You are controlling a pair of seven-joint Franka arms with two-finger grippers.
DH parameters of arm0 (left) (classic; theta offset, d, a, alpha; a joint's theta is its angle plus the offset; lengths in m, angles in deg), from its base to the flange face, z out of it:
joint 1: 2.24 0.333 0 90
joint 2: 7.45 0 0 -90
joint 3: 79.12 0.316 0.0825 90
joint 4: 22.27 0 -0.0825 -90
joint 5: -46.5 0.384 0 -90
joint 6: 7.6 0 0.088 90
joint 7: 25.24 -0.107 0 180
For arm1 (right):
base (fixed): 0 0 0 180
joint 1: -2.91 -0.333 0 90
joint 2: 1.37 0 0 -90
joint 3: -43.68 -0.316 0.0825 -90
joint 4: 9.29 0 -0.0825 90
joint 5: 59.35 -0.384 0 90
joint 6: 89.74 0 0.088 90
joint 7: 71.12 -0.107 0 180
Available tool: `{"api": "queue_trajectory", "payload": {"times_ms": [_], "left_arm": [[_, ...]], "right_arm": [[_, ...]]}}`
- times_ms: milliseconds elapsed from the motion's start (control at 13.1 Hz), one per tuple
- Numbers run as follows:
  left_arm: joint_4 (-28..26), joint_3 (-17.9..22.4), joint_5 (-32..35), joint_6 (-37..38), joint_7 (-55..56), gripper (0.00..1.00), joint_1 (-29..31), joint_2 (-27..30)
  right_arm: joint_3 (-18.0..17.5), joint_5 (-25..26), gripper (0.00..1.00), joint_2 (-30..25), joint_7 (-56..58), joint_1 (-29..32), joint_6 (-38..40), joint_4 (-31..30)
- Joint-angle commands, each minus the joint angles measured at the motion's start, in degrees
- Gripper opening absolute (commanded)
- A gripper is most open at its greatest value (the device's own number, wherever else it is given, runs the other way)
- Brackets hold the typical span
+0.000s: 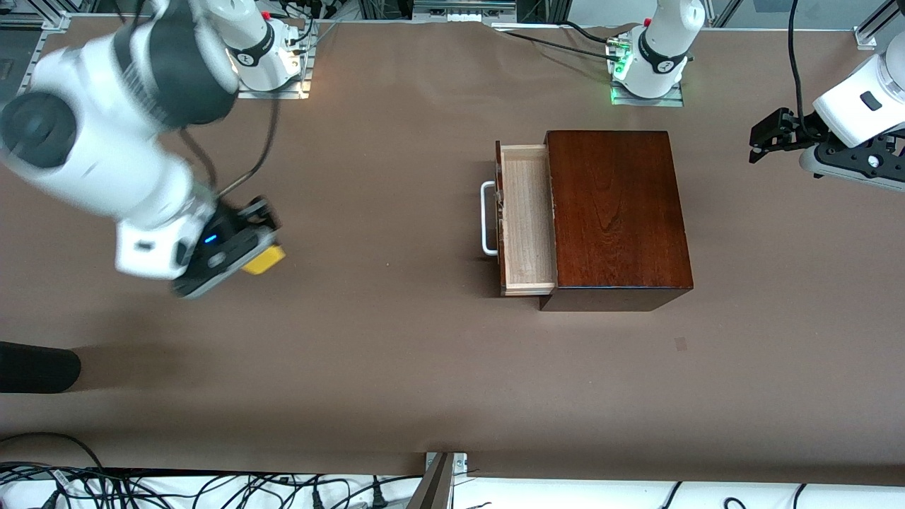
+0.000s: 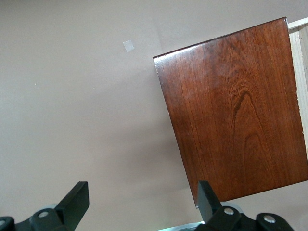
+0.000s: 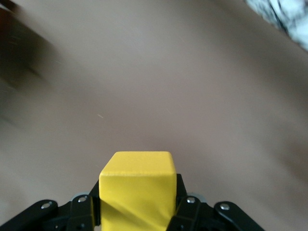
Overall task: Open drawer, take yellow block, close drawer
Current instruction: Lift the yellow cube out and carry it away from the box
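Note:
The mahogany-coloured box point(image 1: 616, 212) stands in the middle of the table. Its drawer point(image 1: 527, 219) is pulled out toward the right arm's end, and its pale wood inside shows nothing in it. The white bar handle point(image 1: 486, 218) is on the drawer's front. My right gripper point(image 1: 258, 247) is shut on the yellow block point(image 1: 264, 259) and holds it over bare table near the right arm's end. The block fills the space between the fingers in the right wrist view point(image 3: 137, 190). My left gripper point(image 1: 758, 141) is open and empty, held up past the box at the left arm's end. The left wrist view shows the box top point(image 2: 236, 110).
The brown table surface point(image 1: 396, 353) spreads all round the box. A dark rounded object point(image 1: 35, 367) lies at the table's edge near the right arm's end. Cables point(image 1: 212, 488) lie along the edge nearest the front camera. The arm bases point(image 1: 647, 63) stand along the table's top edge.

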Motion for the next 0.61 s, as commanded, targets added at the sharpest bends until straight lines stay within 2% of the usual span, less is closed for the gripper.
{"api": "queue_trajectory", "payload": {"times_ms": [0, 153, 535], "left_arm": [[1.98, -0.17, 1.43, 1.46, 0.75, 1.00, -0.55, -0.85], [2.07, -0.17, 1.43, 1.11, 0.67, 1.00, -0.55, -0.94], [2.07, -0.08, 1.43, 1.02, 0.67, 1.00, -0.20, -0.94]], "right_arm": [[1.36, -0.32, 0.00, -3.11, -2.61, 3.26, -7.47, -14.00], [1.81, -0.31, 0.00, -2.67, -3.67, 7.30, -15.55, -22.61], [3.48, -0.93, 0.00, 0.66, -7.35, 9.43, -38.75, -38.72]]}}
